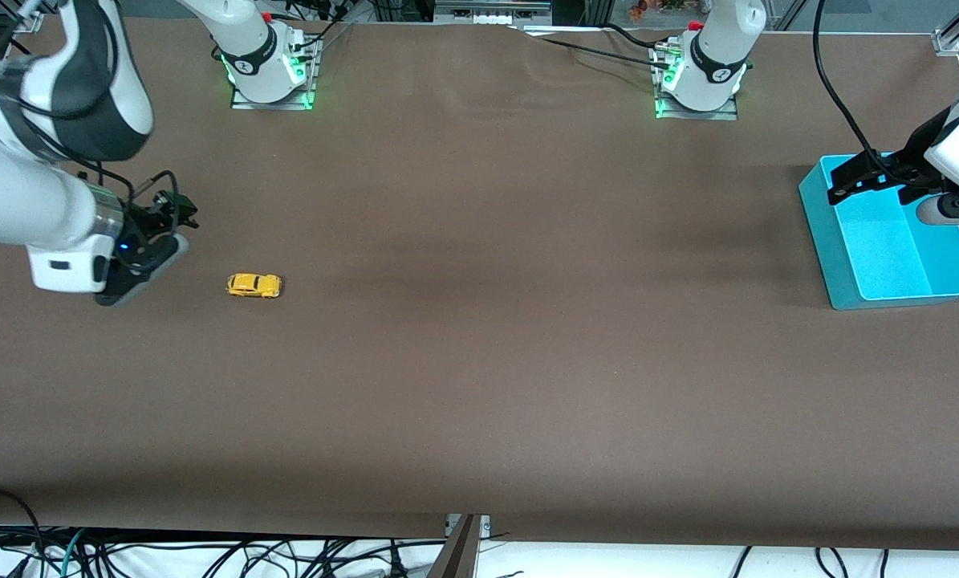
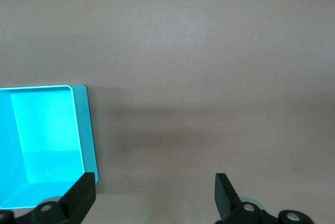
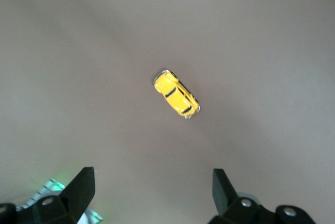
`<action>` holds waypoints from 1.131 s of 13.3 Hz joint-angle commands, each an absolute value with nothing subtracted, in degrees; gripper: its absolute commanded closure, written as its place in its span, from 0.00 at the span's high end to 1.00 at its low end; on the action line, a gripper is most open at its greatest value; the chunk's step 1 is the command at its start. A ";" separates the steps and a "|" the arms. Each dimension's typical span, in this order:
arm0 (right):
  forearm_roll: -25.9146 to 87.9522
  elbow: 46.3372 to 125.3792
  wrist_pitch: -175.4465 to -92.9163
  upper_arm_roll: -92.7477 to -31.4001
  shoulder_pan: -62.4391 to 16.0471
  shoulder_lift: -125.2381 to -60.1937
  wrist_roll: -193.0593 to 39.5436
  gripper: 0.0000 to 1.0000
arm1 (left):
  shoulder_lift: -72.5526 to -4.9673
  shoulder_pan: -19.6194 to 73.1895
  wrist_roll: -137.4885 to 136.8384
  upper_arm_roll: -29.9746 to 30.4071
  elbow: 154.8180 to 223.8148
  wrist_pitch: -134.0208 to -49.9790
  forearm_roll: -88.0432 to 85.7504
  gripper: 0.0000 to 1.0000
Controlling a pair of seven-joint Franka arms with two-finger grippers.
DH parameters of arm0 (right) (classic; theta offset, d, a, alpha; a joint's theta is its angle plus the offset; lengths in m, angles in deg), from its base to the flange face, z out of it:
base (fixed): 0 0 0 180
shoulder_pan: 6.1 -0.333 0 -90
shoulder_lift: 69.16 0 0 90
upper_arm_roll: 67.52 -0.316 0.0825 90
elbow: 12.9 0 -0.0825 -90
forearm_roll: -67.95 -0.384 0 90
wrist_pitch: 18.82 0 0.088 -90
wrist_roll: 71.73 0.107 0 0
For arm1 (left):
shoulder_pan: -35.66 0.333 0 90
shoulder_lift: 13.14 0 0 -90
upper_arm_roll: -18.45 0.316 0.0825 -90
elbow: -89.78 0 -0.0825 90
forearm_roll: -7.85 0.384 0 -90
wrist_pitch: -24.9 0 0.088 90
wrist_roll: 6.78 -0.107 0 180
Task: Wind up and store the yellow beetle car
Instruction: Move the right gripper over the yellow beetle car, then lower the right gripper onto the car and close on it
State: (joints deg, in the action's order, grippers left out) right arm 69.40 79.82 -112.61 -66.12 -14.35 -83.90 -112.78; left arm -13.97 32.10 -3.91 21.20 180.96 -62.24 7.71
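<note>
The yellow beetle car (image 1: 253, 285) stands on its wheels on the brown table, toward the right arm's end. In the right wrist view the car (image 3: 176, 100) lies ahead of the fingertips and apart from them. My right gripper (image 1: 171, 210) hangs open over the table beside the car, with nothing between its fingers (image 3: 84, 182). My left gripper (image 1: 847, 181) hangs open and empty over the edge of the cyan bin (image 1: 822, 229) at the left arm's end. Its wrist view shows the bin (image 2: 85, 130) empty beside one fingertip (image 2: 84, 185).
The two arm bases (image 1: 270, 76) (image 1: 700, 84) stand along the table's edge farthest from the front camera. Loose cables (image 1: 206, 554) lie below the edge nearest that camera. The brown table top (image 1: 527, 321) stretches bare between car and bin.
</note>
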 commanded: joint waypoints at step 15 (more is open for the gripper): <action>69.97 113.31 -165.94 -66.03 -14.45 -86.38 -153.81 0.99 | -12.61 32.06 -5.11 21.27 182.24 -62.90 8.72 1.00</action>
